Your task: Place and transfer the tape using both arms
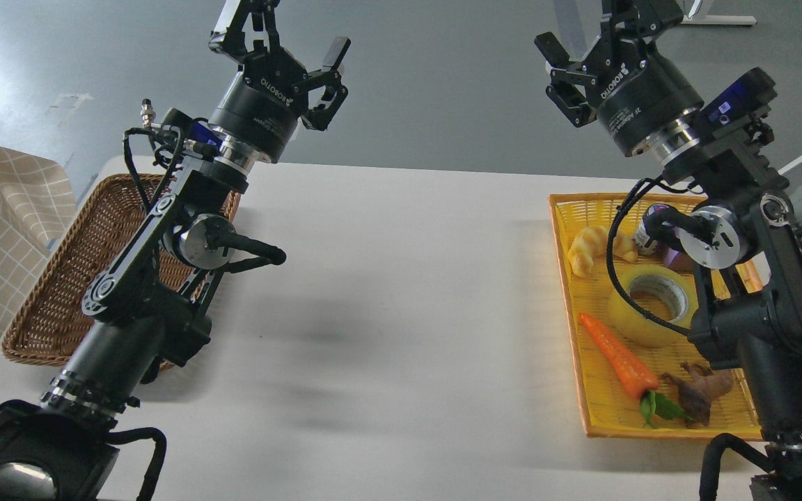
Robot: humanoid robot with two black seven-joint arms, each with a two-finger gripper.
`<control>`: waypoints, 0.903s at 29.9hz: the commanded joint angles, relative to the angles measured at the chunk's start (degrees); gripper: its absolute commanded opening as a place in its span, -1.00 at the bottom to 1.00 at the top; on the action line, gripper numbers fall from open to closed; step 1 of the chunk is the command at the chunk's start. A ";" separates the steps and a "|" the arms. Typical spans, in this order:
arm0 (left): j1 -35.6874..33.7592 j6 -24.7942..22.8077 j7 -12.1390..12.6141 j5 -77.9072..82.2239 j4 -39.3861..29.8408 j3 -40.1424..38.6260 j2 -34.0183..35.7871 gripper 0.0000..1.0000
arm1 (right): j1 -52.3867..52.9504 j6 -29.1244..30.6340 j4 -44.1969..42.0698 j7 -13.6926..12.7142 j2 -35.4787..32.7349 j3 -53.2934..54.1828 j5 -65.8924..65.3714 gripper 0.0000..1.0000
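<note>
Meanwhile, tape [651, 306] in yellow tray [571, 306], both tools agape.

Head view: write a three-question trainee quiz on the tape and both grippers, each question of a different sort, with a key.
1. True or false: the tape lies in the yellow tray on the robot's right side.
2. Which item lies nearest the tape toward the near edge of the tray? A. the carrot B. a spoon C. a cup
3. Fill in: the left gripper and the right gripper are both raised above the table with their fingers ____.

Key: 1 true; 2 A; 3 open. Neither gripper holds anything, and the brown basket on the left shows nothing inside where it is visible.
</note>
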 commanded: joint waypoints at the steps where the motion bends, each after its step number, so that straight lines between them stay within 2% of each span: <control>1: 0.00 0.07 0.00 0.07 0.00 0.04 -0.16 0.96 | -0.02 0.00 0.00 0.00 0.00 0.09 0.01 1.00; 9: 0.44 0.24 0.00 0.07 0.00 0.04 -0.25 0.96 | -0.64 0.09 2.99 0.53 0.00 0.18 0.01 1.00; 12: 0.79 0.16 0.00 0.07 0.00 0.04 -0.16 0.96 | -0.72 0.36 3.25 0.62 -2.72 0.00 0.01 1.00; 16: 1.23 0.16 0.00 0.07 0.00 0.04 0.19 0.96 | -1.25 0.62 3.95 0.62 -8.60 -0.44 -0.08 1.00; 18: 1.49 0.16 0.00 0.07 0.00 0.04 0.28 0.96 | -1.78 0.71 5.45 0.70 -12.81 -2.45 -0.16 1.00; 20: 1.67 0.16 0.00 0.07 0.00 -0.05 0.28 0.96 | -2.13 0.71 7.46 0.79 -20.18 -5.78 -0.25 1.00; 27: 1.67 0.42 0.00 0.07 0.00 -0.05 0.19 0.96 | -5.11 0.71 9.93 1.23 -33.29 -9.31 -4.28 1.00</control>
